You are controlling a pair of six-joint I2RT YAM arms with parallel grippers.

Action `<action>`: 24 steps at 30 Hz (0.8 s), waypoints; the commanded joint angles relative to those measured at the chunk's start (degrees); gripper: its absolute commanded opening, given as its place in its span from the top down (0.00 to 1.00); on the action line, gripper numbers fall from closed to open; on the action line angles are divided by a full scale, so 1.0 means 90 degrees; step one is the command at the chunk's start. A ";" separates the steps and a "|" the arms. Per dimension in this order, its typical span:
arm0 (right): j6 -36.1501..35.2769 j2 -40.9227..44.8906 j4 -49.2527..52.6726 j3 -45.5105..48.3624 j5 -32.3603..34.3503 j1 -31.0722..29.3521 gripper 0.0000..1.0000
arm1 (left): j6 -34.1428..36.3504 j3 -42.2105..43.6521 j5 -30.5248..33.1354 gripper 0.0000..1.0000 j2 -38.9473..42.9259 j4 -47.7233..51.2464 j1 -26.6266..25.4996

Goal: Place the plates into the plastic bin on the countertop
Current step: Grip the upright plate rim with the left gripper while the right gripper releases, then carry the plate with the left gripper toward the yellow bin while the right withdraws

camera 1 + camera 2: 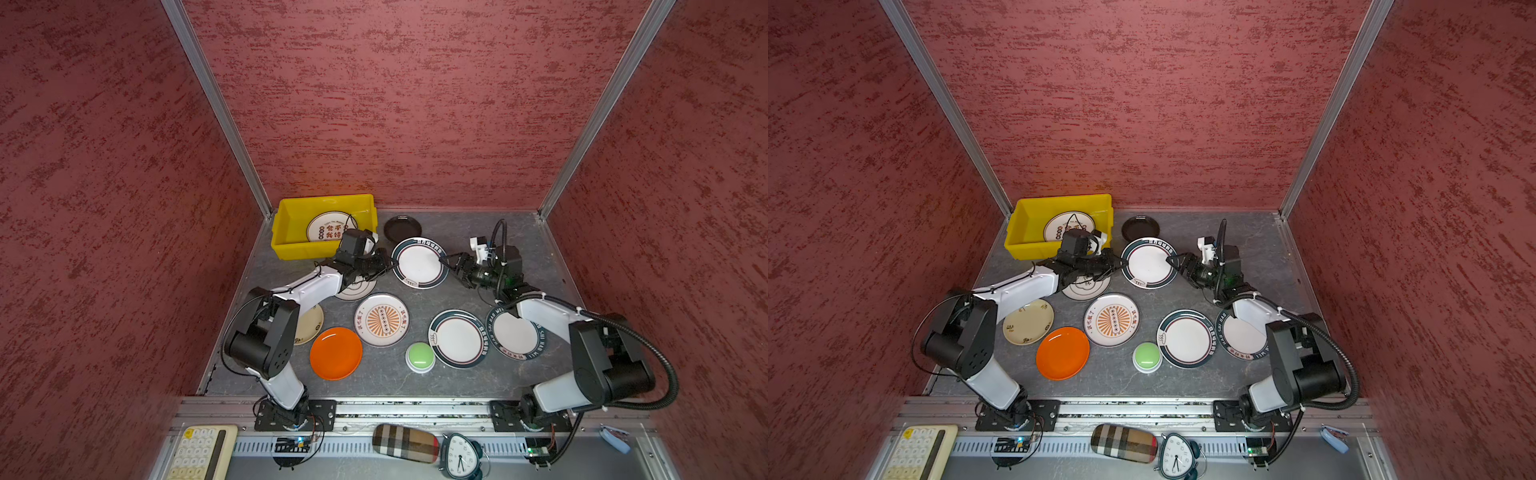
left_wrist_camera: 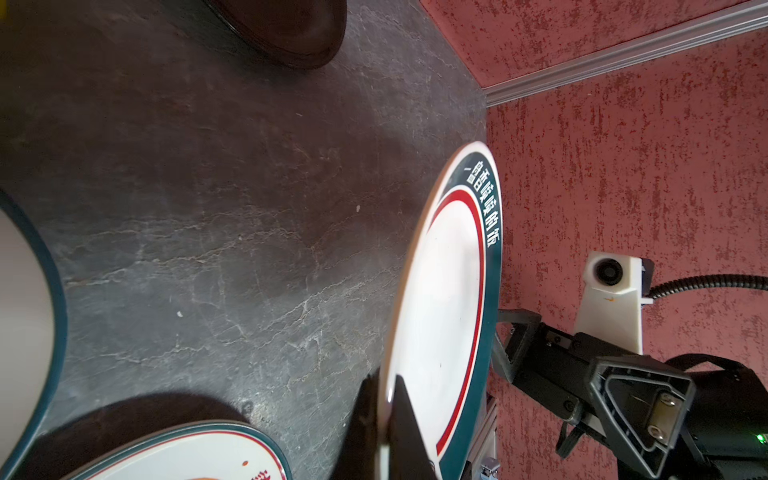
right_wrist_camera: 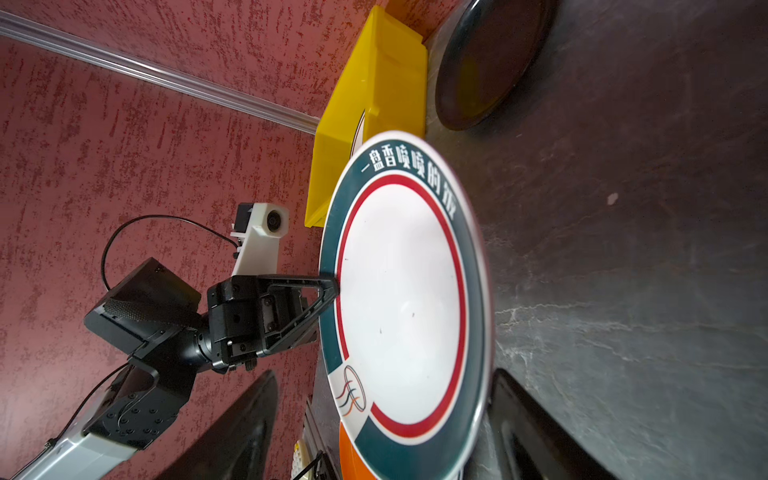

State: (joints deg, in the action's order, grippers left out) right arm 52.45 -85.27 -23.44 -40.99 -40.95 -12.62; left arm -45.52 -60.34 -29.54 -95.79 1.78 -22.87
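Left gripper [image 3: 331, 290] clamped on the rim of the white round plate with dark-green rim [image 1: 419, 264], held off the dark grey stone-look tabletop [image 1: 395, 384], just beside the bright yellow plastic bin [image 1: 299, 250]. Right gripper [image 1: 446, 262] jaws spread at the rim farthest from the bin, not pinching. Looks like the handover step. Next: right backs clear, left swings the plate over the bin and lowers it onto the white printed plate [image 1: 328, 227] inside.
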 commanded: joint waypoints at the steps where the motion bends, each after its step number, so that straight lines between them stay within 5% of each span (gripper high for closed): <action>1: -0.0102 0.0130 -0.0209 -0.0201 -0.0025 -0.0033 0.16 | 0.0175 -0.0117 0.0143 1.00 0.0228 0.0019 0.0024; 8: -0.0496 0.0727 0.0093 -0.0002 0.0812 -0.0072 0.02 | 0.0272 -0.0085 0.0172 1.00 0.0510 0.0149 0.0300; 24: -0.0649 0.2000 0.0454 0.0562 0.1907 -0.0071 0.01 | 0.0526 -0.0283 0.0374 1.00 0.1326 0.0582 0.1318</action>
State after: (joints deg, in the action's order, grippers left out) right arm 46.30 -68.97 -19.84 -36.25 -26.94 -12.97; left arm -42.13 -60.36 -27.09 -86.87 7.86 -12.23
